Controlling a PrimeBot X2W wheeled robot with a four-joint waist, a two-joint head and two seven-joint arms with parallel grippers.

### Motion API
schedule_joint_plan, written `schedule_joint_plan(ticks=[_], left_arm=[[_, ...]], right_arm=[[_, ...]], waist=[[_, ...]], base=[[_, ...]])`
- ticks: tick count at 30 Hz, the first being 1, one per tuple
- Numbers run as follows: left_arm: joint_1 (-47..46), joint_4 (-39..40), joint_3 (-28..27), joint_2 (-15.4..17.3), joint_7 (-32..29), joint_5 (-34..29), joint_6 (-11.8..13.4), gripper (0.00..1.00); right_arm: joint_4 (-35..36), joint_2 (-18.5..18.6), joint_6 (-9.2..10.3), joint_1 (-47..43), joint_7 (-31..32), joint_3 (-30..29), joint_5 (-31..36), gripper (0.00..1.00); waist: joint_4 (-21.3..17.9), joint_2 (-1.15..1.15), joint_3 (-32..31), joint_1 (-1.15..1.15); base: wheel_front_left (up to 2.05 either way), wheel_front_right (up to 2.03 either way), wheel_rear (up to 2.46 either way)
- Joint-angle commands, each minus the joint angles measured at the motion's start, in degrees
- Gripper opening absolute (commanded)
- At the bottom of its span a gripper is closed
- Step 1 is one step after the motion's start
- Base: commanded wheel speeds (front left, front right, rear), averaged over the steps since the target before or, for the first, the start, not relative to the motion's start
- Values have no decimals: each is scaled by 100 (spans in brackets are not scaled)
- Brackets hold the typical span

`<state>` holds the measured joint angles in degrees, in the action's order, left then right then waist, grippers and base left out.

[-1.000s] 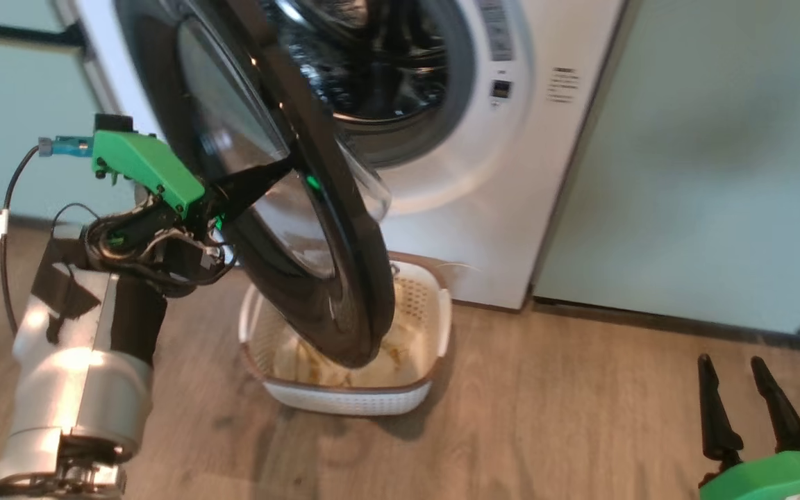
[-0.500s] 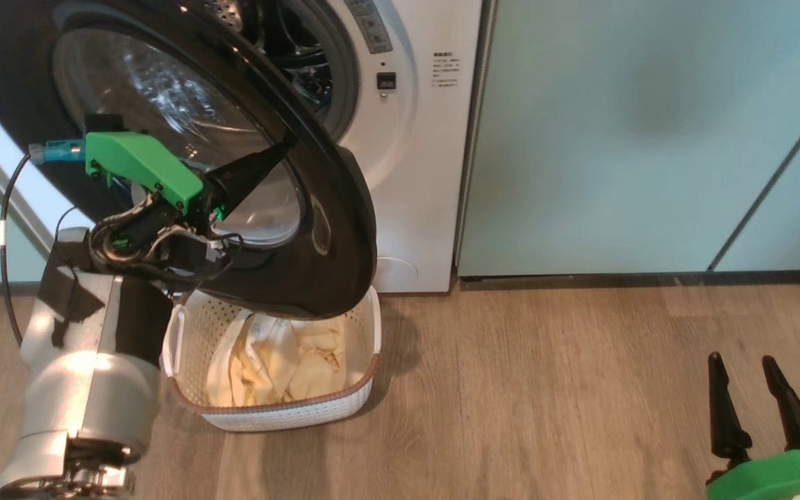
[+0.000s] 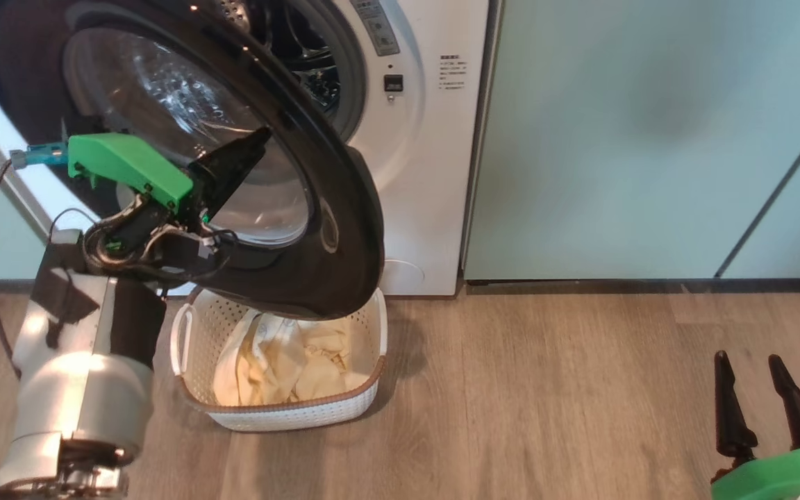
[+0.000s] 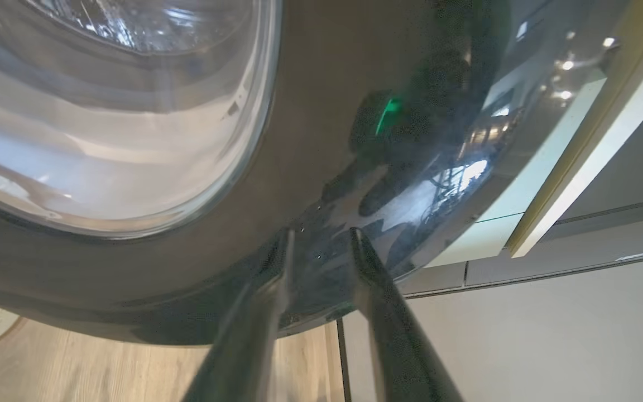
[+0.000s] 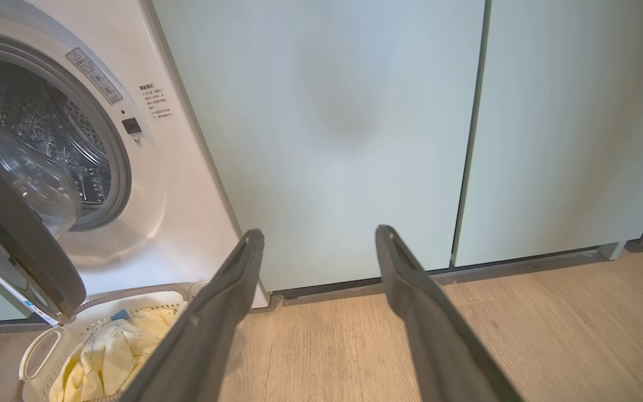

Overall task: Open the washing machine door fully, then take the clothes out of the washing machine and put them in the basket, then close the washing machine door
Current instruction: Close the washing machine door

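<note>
Door-closing stage by the look of it: the big round washing machine door with its glossy black rim and bulging glass bowl (image 3: 344, 208) stands partway shut, hanging over the small cream perforated basket with the brown rim (image 3: 365, 385). The pale yellow and cream clothes (image 3: 282, 361) are heaped inside that basket, on the wooden floor (image 3: 546, 389) right at the foot of the white front-loading washing machine (image 3: 428, 173).

The left claw (image 3: 257, 139) is drawing back just off the door's outer face, released, gripping nothing. The right claw (image 3: 747, 357) is parked low and well apart from it all, fingers spread and empty.

The dangers, as I judge them: that rim is slick, so the tips could skate off sideways under a push. A soft shove may leave the latch uncaught. And the door's bottom edge passes close above the basket, so a raised fold of fabric might snag.

The left wrist view gives the gap. The left claw (image 4: 321, 234) has its tips narrowly parted just off the black rim of the door (image 4: 355, 84), beside the glass, which the head view hides behind overlapping fingers. The right wrist view, past the right claw (image 5: 320, 231), looks into the perforated steel drum (image 5: 48, 139), and what shows looks bare. It also catches blue trim on the clothes (image 5: 104, 357)
</note>
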<state>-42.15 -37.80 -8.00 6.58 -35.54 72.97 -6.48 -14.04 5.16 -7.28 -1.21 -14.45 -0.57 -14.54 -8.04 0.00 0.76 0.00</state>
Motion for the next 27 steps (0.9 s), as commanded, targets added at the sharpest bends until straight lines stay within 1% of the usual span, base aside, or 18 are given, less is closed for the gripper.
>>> schedule_joint_plan(ticks=[1,2,5,7,12,13,15,20,21,22,27], left_arm=[[-64,258,-132,319,101,-122,-74,81],[-4,294,-108,349,173,-181,-80,100],[198,409,-26,526,398,-374,-94,100],[350,576,-17,607,687,-454,-97,100],[923,1079,238,916,1436,-731,-99,100],[923,1079,238,916,1436,-731,-99,100],[1185,1218,393,1033,1732,-808,-100,100],[1786,1627,1000,1403,2604,-1129,-100,100],[1903,1701,1150,1480,2818,-1211,-100,100],[2114,1777,1388,1591,3250,-1314,-100,100],[2441,1785,2053,1918,4279,-1611,-100,100]], right_arm=[[201,84,-21,127,-55,74,50,100],[202,82,-21,126,-55,69,54,100],[210,73,-21,136,-55,61,59,100],[208,73,-21,143,-55,46,55,100],[223,65,-21,133,-55,16,55,100],[223,65,-21,133,-55,16,55,100],[232,59,-21,119,-55,5,60,100],[233,56,-21,91,-55,-16,63,100],[239,55,-21,87,-55,-28,64,100],[258,44,-21,71,-55,-72,70,100],[284,14,-21,43,-55,-134,112,100]], waist=[[72,0,-31,0],[97,0,-46,0],[157,0,-81,0],[195,0,-99,0],[261,0,-139,0],[261,0,-139,0],[285,0,-156,0],[325,0,-202,0],[329,0,-213,0],[339,0,-236,0],[360,0,-267,0]], base=[[0,0,0],[0,0,0],[0,0,0],[0,0,0],[0,0,0],[0,0,0],[0,0,0],[0,0,0],[0,0,0],[0,0,0],[0,0,0]])
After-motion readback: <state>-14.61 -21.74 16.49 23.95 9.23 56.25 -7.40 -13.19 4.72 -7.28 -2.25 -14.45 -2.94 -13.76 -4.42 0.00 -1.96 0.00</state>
